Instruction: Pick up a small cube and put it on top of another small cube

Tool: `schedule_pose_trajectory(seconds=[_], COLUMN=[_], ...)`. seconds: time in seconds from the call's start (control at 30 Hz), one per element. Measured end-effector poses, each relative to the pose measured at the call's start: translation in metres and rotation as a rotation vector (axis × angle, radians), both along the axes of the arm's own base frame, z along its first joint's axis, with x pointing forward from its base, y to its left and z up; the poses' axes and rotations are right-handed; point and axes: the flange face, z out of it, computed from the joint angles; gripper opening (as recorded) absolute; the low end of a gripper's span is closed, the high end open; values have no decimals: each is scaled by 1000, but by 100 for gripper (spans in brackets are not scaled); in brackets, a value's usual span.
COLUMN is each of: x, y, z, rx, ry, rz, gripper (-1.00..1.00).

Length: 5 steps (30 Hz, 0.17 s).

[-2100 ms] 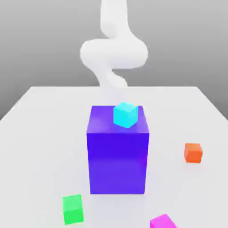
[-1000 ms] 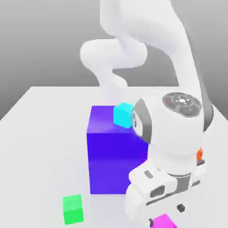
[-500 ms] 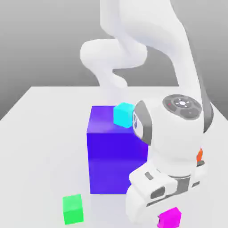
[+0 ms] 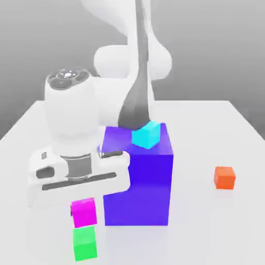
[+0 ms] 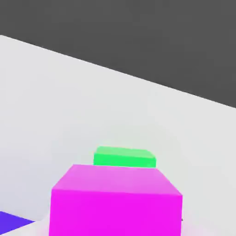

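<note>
Presently, our pincer (image 4: 84, 212) grips the magenta cube (image 4: 84, 213); we should centre it over the green cube (image 4: 85, 244), lower squarely, then release gently.

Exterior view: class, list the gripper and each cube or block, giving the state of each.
Gripper: shut on the magenta cube
Magenta cube: held, above the green cube
Green cube: on the table
Cyan cube: on the blue block
Blue block: upright
Orange cube: on the table

Apparently blue-violet block (image 4: 138, 181), orange cube (image 4: 224, 178).
</note>
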Motion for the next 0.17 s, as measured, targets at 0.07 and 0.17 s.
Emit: schedule_pose_trajectory(seconds=[0.07,0.17], x=[-2,-2], y=[-1,-1], z=[-19,-19], rx=[0,0], ry=[1,1], rz=[-2,-2], gripper=[100,100])
